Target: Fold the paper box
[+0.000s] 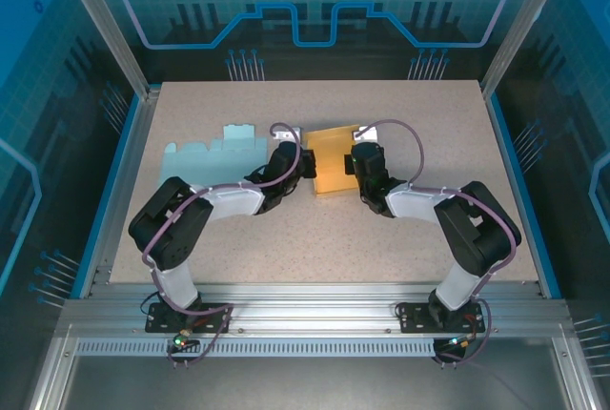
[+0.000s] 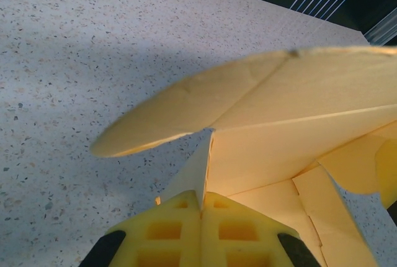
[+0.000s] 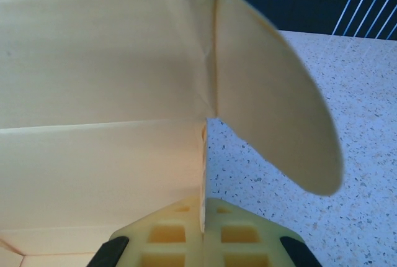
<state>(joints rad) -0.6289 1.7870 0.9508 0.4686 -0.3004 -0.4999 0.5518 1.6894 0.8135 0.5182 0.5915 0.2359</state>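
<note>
Left jaws at nine o'clock and right jaws at three each pinch a wall of the box (image 1: 334,168), seemingly to raise its sides.

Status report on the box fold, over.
Left hand shut on yellow paper box. Right hand shut on same box. Blue sheet lies apart, left.
</note>
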